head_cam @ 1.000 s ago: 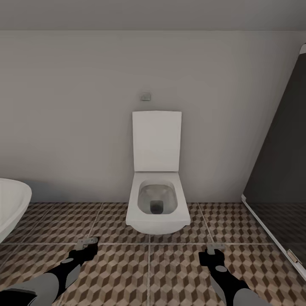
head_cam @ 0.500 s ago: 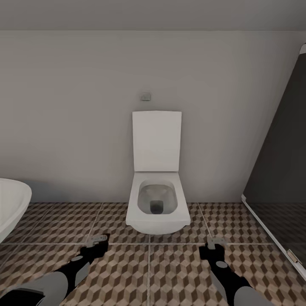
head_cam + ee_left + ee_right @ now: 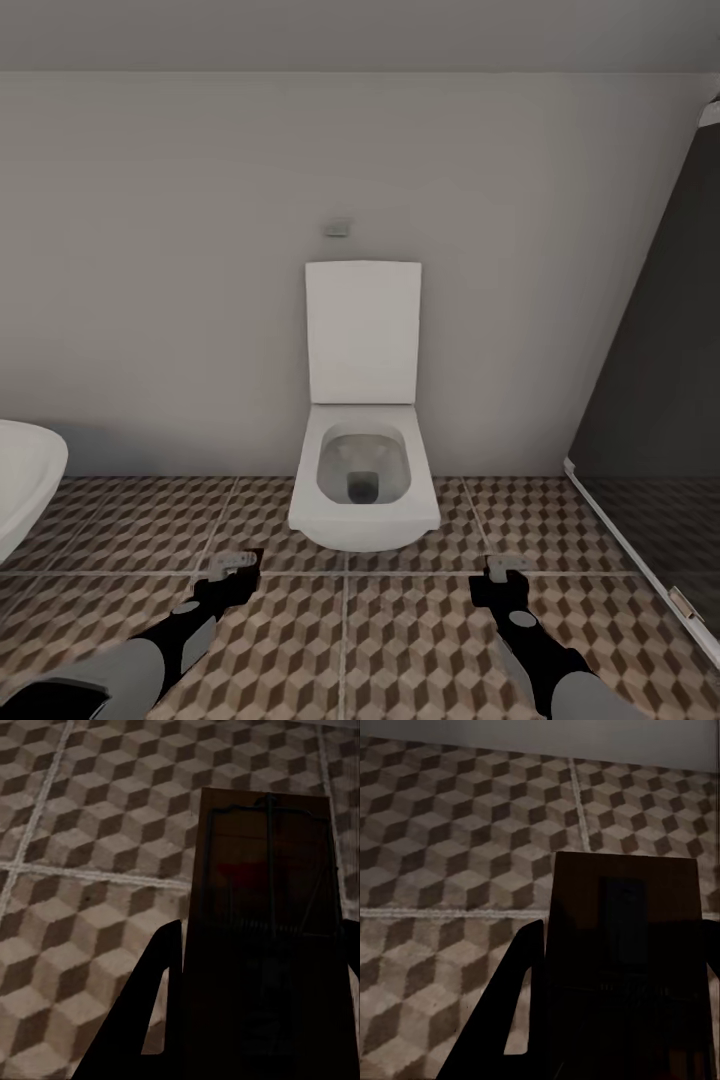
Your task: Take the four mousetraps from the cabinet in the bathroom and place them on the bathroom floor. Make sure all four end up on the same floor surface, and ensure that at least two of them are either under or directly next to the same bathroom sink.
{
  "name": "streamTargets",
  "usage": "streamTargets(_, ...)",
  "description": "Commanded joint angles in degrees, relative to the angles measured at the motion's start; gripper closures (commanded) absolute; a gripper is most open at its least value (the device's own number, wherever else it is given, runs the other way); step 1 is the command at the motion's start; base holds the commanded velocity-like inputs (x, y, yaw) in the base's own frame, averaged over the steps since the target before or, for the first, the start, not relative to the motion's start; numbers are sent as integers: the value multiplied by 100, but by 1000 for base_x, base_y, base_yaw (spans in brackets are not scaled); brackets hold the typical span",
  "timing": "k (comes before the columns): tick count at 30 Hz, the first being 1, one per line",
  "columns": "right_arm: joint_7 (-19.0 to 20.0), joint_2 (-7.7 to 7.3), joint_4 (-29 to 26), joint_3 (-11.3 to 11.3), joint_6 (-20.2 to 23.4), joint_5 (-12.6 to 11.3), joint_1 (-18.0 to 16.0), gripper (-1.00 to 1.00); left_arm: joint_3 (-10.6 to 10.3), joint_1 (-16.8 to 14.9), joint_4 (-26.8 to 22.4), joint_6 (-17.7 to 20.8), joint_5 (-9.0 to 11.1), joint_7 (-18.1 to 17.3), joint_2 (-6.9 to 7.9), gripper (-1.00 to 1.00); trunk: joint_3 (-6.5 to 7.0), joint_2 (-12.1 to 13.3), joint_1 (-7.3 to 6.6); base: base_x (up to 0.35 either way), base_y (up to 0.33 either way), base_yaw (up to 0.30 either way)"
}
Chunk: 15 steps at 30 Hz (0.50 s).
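**Both traps held over tile, sink to the left**

Above the floor (image 3: 420, 640), I had the left gripper (image 3: 232, 563) pinching a mousetrap (image 3: 264, 907), the right gripper (image 3: 505, 572) another (image 3: 622, 915); long axes ran along the fingers. A toilet (image 3: 365, 480) stood ahead.

toilet (image 3: 364, 480): lid up | sink (image 3: 25, 480): white rim | shower screen (image 3: 655, 400): dark

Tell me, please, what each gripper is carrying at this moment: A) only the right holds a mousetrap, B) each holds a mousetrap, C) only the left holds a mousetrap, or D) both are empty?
B: the left wrist view shows a mousetrap clamped in the left gripper, and the right wrist view shows another mousetrap clamped in the right gripper, both above the bathroom floor.
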Motion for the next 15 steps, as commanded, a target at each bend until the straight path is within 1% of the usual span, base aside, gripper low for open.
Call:
streamTargets(1, 1, 4, 7, -41, -22, 50, -4, 100, -50, -5, 8, -22, 47, 5, 1, 100, -5, -2, -1, 0, -230, 0)
streamTargets(3, -2, 5, 7, -44, -22, 46, -4, 100, -48, -5, 10, -24, 47, 4, 1, 100, -5, -2, -1, 0, -194, 0)
streamTargets(6, -6, 0, 7, -42, -23, 45, -4, 100, -50, -5, 10, -26, 48, 2, -3, 100, -5, -2, -1, 0, -96, 0)
streamTargets(12, -47, 18, 5, -52, -32, 42, -4, 100, -52, -5, 6, -33, 48, -10, -15, 100, -5, -2, -1, 0, -27, 0)
streamTargets(15, -135, 26, -23, -63, -36, 37, -4, 100, -50, -5, 3, -37, 48, -13, -20, 100, -5, -2, -1, 0, -6, 0)
